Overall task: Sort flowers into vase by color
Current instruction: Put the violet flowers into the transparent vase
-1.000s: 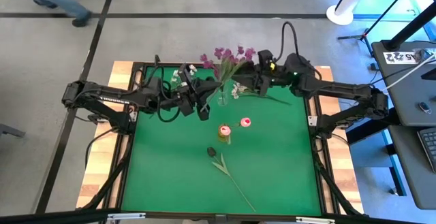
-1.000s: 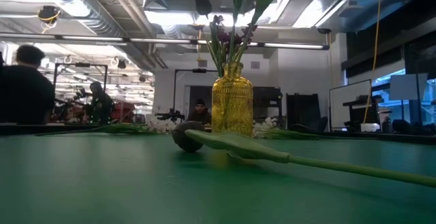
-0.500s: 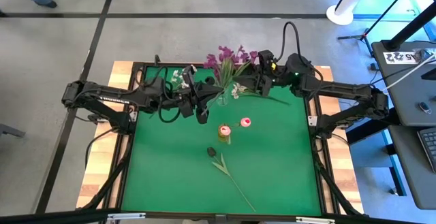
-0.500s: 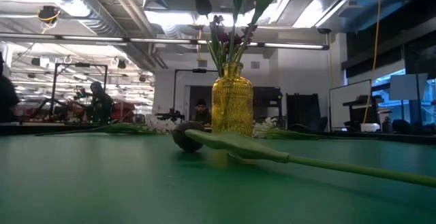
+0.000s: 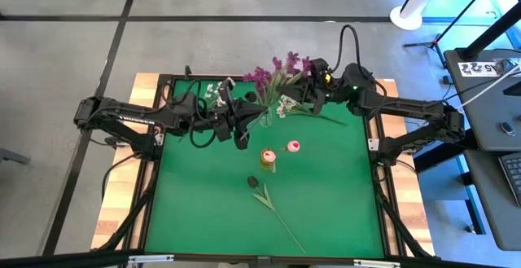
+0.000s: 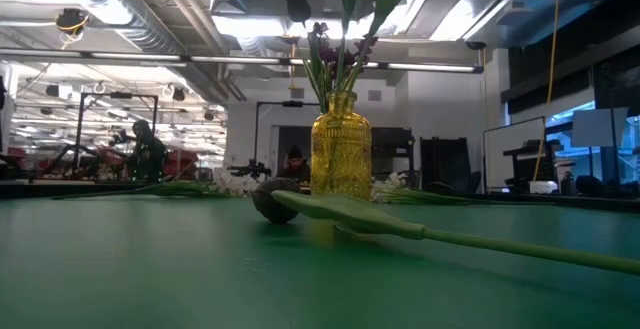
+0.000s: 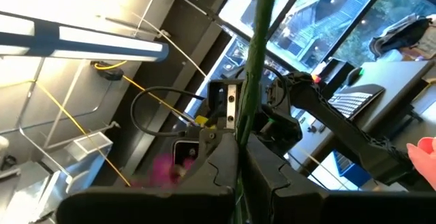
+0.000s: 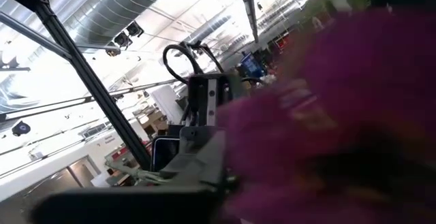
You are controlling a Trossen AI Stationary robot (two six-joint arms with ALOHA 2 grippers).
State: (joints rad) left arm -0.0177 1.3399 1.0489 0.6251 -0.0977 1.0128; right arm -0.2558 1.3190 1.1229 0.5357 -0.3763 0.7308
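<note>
Your left pincer (image 5: 244,124) sits at the far middle of the bench (image 5: 326,211), pressed together on a green stem (image 7: 253,88) that runs straight up between its fingers in the left wrist view. That stem belongs to the magenta sprigs (image 5: 277,66), whose blossoms lean away over the far edge. Gripping low on the stem leaves the heads free and lets you steer the cut end, which I judge is meant for the clear vase (image 5: 265,120) just beside the pincer; whether the end is already inside it, you cannot tell from above.

Your right pincer (image 5: 306,94) waits close on the other side of the same bunch, near a sprig of white blossoms (image 5: 285,107) lying on the bench. Purple bloom fills its wrist view, so you cannot tell how its fingers stand.

Nearer the middle stands the yellow vase (image 5: 268,159), with a pink flower already in it, and a small pink thing (image 5: 294,147) beside it. A dark bud (image 5: 253,182) on a long stem lies apart, unsorted, so the job looks partway through. Watch the tall sprigs: held low, they could swing and tip the clear vase.
</note>
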